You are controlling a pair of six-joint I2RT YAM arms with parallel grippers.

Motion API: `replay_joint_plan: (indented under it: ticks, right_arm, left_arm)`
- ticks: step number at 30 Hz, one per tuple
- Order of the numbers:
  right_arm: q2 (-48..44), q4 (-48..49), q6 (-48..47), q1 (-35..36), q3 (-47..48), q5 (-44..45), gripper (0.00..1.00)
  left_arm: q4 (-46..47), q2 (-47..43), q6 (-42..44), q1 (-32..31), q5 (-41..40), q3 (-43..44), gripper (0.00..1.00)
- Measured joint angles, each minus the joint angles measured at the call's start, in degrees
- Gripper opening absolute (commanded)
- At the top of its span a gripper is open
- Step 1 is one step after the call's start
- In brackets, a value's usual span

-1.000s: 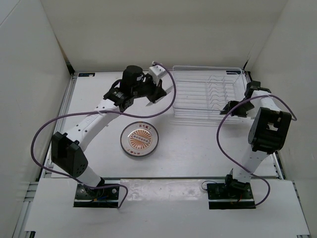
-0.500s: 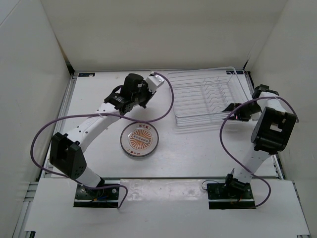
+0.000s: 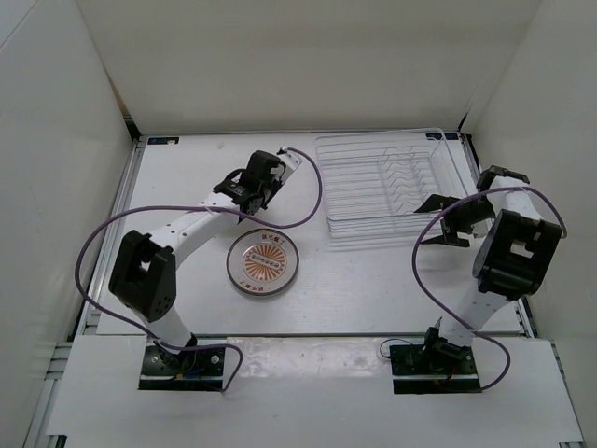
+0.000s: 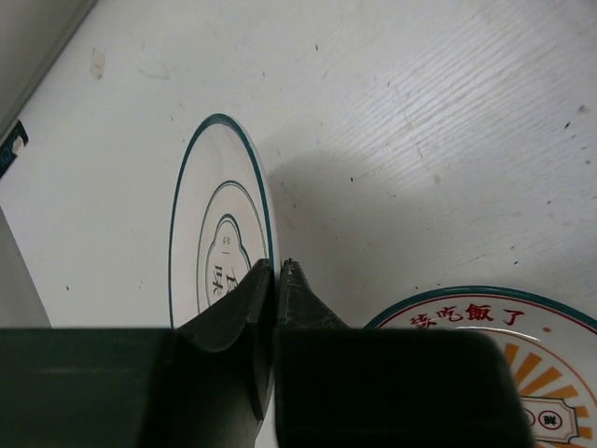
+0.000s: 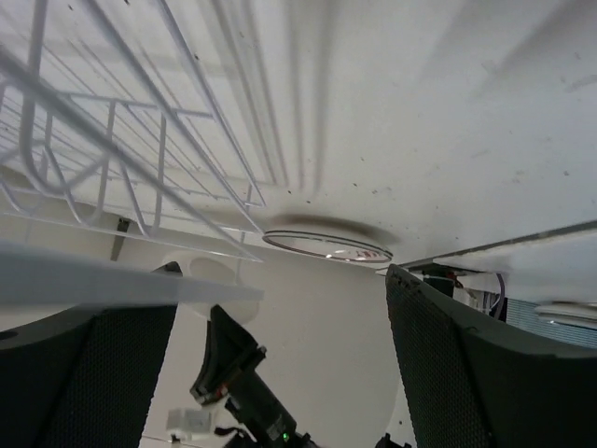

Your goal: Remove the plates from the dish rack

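- white table (image 3: 373,280) inside a white-walled enclosure, seen from above, with two arms bolted at its near edge.
- dish rack (image 3: 387,182) sits at the far right; no plates show in it.
- sunburst plate (image 3: 264,263) lies flat on the table, left of the rack.
- left gripper (image 4: 277,266) is pinched on the rim of the white plate (image 4: 210,233), held on edge near the sunburst plate, likely to set it down alongside.
- right gripper (image 3: 437,221) hangs empty, jaws wide apart, by the rack's near right corner, still astride the rim.

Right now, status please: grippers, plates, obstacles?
Left gripper shut on white plate, held by rim. Right gripper open beside dish rack. Sunburst plate on table.
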Motion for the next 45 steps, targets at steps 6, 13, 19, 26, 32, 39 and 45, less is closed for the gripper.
replay_joint_plan:
  ticks: [6, 13, 19, 26, 32, 39, 45]
  right_arm:
    - [-10.9, -5.1, -0.2, 0.0, -1.1, 3.9, 0.9]
    - [-23.1, -9.4, -2.7, 0.0, -4.9, 7.4, 0.9]
    - [-28.7, -12.0, -4.4, 0.0, -10.8, 9.5, 0.9]
    - [-30.5, -12.4, -6.3, -0.1, -11.2, 11.0, 0.9]
    - [-30.2, -12.2, -7.0, 0.0, -11.2, 11.3, 0.9]
    - [-30.2, -10.7, -7.3, -0.1, -11.5, 11.2, 0.9]
    - [-30.5, -10.0, -11.4, -0.1, -9.3, 11.3, 0.9]
  left_arm:
    - [0.2, 6.4, -2.5, -0.1, -4.2, -0.2, 0.36]
    - [-1.8, 16.2, -7.2, -0.1, -6.8, 7.4, 0.53]
    - [-4.0, 18.3, -12.1, 0.0, -7.3, 10.0, 0.76]
    - [-4.5, 18.1, -16.4, 0.5, -6.6, 10.1, 0.89]
    - [-7.4, 17.5, -22.0, 3.7, -3.2, 10.6, 0.5]
    - [-11.7, 16.0, -26.1, 7.8, 0.2, 9.0, 0.4]
    - [-16.0, 14.7, -30.1, 8.0, 5.7, 14.5, 1.0]
